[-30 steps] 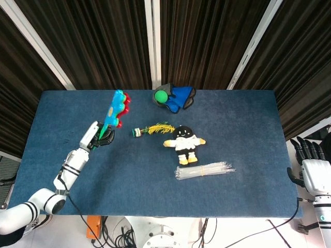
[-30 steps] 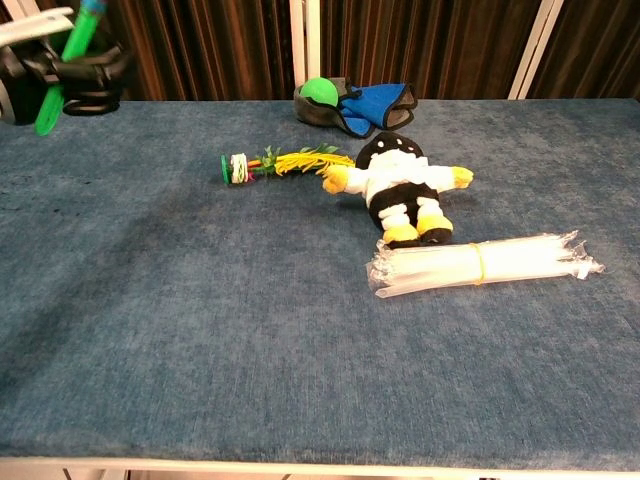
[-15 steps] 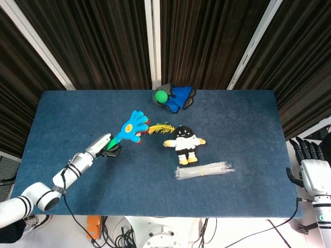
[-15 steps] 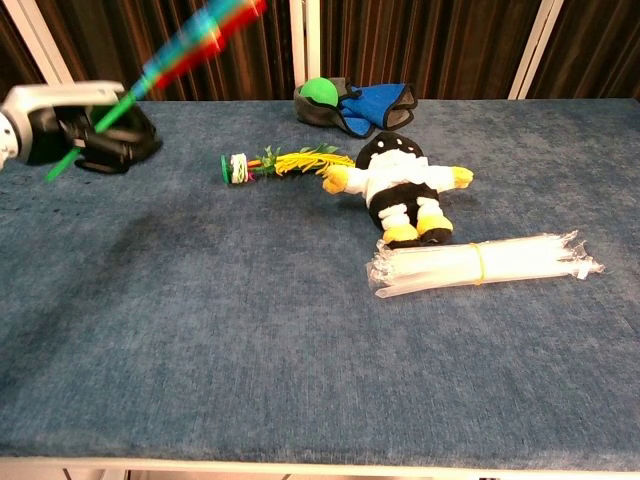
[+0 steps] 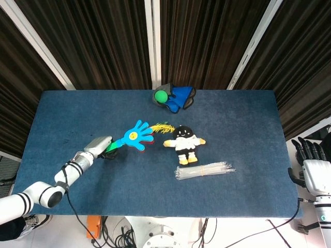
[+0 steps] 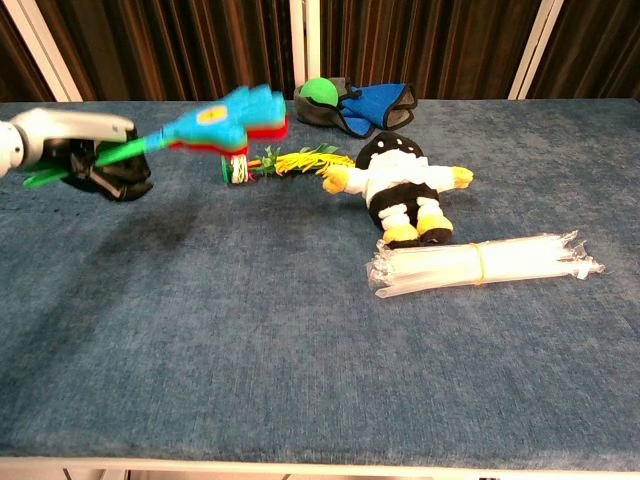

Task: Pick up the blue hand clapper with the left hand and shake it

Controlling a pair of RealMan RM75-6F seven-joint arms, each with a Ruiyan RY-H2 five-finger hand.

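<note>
The blue hand clapper (image 5: 135,135) has a blue hand-shaped head over red and a green handle. My left hand (image 5: 101,147) grips the green handle at the table's left-middle. The clapper (image 6: 225,118) is held nearly level above the cloth, its head pointing right and blurred by motion in the chest view. There my left hand (image 6: 85,155) shows at the left edge. My right hand (image 5: 310,157) hangs off the table's right edge, fingers apart, holding nothing.
A black-and-white plush doll (image 5: 184,142) lies mid-table, with a yellow feathered toy (image 5: 152,128) to its left, under the clapper's head. A clear bag of straws (image 5: 204,171) lies in front. A green ball on blue cloth (image 5: 173,96) sits at the back.
My left hand has swung the clapper down from upright to nearly level, head moving right and toward the doll, while the hand shifted nearer to the front.
</note>
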